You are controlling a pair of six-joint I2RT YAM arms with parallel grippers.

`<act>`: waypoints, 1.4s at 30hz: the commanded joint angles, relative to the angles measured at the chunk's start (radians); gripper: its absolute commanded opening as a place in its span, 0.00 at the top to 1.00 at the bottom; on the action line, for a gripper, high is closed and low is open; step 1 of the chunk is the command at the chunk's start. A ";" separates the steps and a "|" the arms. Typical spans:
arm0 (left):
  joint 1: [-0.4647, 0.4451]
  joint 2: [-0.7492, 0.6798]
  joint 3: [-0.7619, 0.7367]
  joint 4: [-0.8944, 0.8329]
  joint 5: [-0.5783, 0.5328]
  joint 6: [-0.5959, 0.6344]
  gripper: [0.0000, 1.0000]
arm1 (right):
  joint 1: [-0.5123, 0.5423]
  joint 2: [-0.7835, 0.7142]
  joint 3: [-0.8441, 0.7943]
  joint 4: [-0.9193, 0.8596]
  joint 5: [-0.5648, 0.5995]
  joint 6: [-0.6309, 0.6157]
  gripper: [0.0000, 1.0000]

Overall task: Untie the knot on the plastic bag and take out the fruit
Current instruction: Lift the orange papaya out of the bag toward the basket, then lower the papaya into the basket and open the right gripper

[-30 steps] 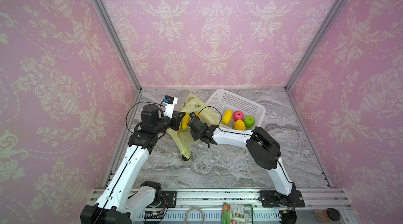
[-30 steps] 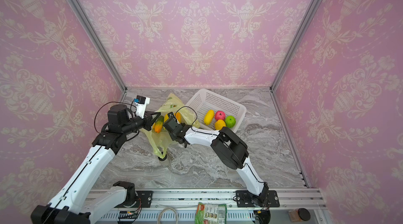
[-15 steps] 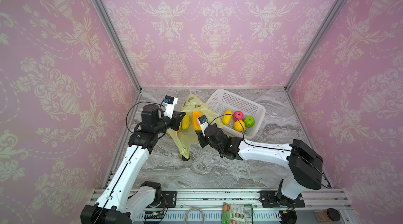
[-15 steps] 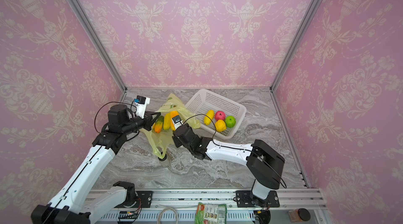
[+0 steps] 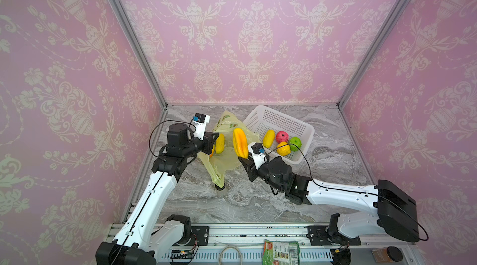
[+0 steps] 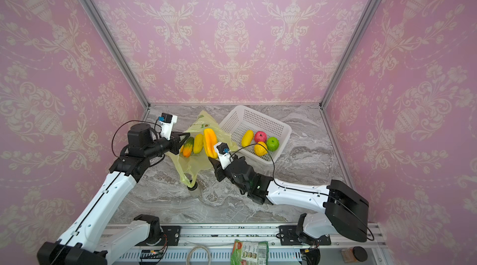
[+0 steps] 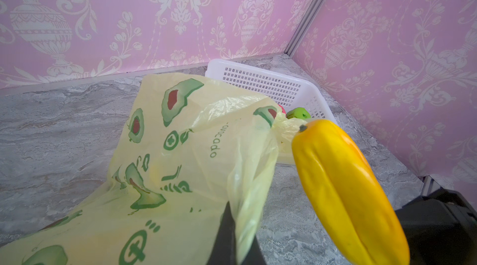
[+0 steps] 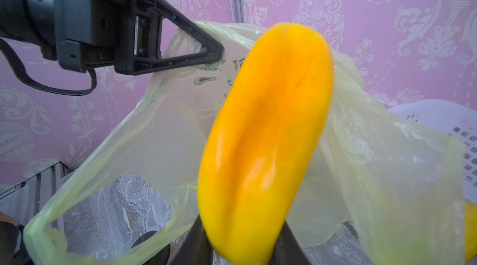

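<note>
My left gripper [image 5: 216, 138] is shut on the upper edge of the plastic bag [image 5: 227, 158], a thin yellow-green bag with avocado prints [image 7: 193, 147], and holds it up off the table. The bag's mouth hangs open; the knot is not in view. My right gripper [image 5: 244, 159] is shut on the lower end of a ridged yellow-orange fruit [image 5: 240, 142], held upright just outside the bag's mouth [image 8: 265, 134]. A yellow fruit [image 6: 198, 143] and a green-orange one [image 6: 188, 146] stay in the bag beside the left gripper.
The white perforated basket [image 5: 273, 119] stands back right of the bag with several fruits: yellow [image 5: 268, 138], pink-red [image 5: 282, 137], green apple [image 5: 295, 143]. A small dark-topped round thing [image 5: 219, 187] sits under the bag's hanging tail. A green snack packet [image 5: 280, 252] lies on the front rail.
My right gripper has drawn back out of the bag toward the front, bringing the yellow-orange fruit with it. The left gripper still holds the bag in the same place.
</note>
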 commanded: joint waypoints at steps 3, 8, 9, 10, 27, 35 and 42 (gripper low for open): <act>0.007 0.009 0.010 0.003 0.025 -0.016 1.00 | 0.001 -0.139 -0.157 0.217 0.062 -0.055 0.84; 0.007 0.013 0.013 0.002 0.029 -0.019 1.00 | -0.009 -0.259 -0.282 0.327 0.225 -0.078 0.90; 0.009 0.012 0.013 0.002 0.028 -0.018 1.00 | -0.018 -0.274 -0.303 0.346 0.265 -0.078 0.90; 0.010 0.010 0.013 0.002 0.027 -0.018 1.00 | -0.031 -0.285 -0.319 0.358 0.301 -0.071 0.90; 0.008 0.012 0.014 0.000 0.031 -0.016 1.00 | -0.554 0.080 -0.030 -0.189 -0.079 0.415 0.90; 0.009 0.012 0.014 0.002 0.033 -0.018 1.00 | -0.630 0.309 0.046 -0.125 -0.231 0.516 0.79; 0.009 0.015 0.016 0.003 0.037 -0.021 1.00 | -0.636 0.317 0.036 -0.102 -0.204 0.502 0.53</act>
